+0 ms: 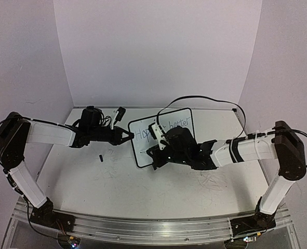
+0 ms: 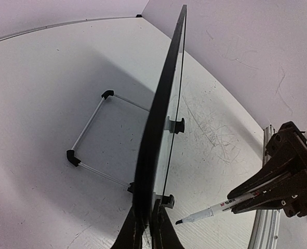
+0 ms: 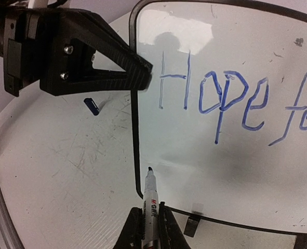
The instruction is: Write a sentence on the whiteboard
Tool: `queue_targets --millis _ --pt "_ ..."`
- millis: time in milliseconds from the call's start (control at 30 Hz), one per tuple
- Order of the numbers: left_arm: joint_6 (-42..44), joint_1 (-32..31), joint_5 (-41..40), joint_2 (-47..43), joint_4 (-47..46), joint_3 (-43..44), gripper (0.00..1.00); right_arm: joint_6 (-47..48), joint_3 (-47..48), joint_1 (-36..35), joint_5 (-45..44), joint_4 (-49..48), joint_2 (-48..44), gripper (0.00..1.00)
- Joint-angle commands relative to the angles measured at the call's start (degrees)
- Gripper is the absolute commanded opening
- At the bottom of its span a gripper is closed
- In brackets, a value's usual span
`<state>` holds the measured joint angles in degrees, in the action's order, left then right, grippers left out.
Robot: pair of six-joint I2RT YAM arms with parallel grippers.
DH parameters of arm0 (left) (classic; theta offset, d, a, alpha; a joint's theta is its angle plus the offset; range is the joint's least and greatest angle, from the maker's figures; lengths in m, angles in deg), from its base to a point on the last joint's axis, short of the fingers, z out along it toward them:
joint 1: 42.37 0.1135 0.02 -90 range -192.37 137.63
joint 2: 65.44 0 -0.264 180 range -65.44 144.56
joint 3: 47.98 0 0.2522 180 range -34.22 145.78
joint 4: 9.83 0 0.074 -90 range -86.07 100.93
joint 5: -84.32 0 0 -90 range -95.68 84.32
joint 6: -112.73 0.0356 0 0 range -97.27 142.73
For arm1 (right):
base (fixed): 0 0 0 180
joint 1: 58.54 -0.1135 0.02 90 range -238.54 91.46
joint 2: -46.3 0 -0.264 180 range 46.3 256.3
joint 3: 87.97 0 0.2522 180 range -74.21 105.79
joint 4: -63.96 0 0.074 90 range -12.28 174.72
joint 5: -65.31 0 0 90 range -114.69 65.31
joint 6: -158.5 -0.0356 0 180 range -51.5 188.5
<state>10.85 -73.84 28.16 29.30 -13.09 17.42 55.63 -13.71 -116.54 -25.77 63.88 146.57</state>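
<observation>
From above, the whiteboard [image 1: 183, 134] stands propped toward the far edge of the worktop [image 1: 91, 181], about midway along it. The left gripper [image 1: 127, 136] has its jaws shut on the board's left edge, and the right gripper [image 1: 154, 157] reaches in over its lower left part. A small dark cap [image 1: 100, 157] lies nearer the left edge. The left wrist view runs along the black frame pinched in the jaws. The right wrist view shows jaws clamped on a marker [image 3: 152, 199], its red lettering seemingly "M&G", tip at the board's lower left corner; contact I cannot tell. The sentence [image 3: 215, 98] reads "Hope fo" here and "better" from above. Beneath is blank, so I judge the second line comes next, starting under "Hope".
</observation>
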Motion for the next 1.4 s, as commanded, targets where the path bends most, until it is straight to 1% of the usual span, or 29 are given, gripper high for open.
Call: queue_targets --millis 0,467,767,1133,1367 --pt "2.54 -0.01 -4.09 -1.04 0.32 0.22 0.0 -0.12 2.69 -0.28 -4.25 0.69 0.87 0.0" --pt "2.74 -0.01 -4.43 -1.47 0.32 0.2 0.0 -1.46 4.53 -0.29 -6.46 1.36 3.5 0.0" --pt "2.83 0.0 -4.43 -1.32 0.32 0.22 0.0 -1.11 5.76 -0.3 -5.14 1.27 4.9 0.0" --pt "3.0 0.0 -4.37 -1.14 0.32 0.24 0.0 -1.8 4.66 -0.58 -3.71 1.7 5.5 0.0" --pt "3.08 0.0 -4.6 -1.47 0.32 -0.08 0.0 -2.89 2.52 -0.6 -5.82 1.96 4.14 0.0"
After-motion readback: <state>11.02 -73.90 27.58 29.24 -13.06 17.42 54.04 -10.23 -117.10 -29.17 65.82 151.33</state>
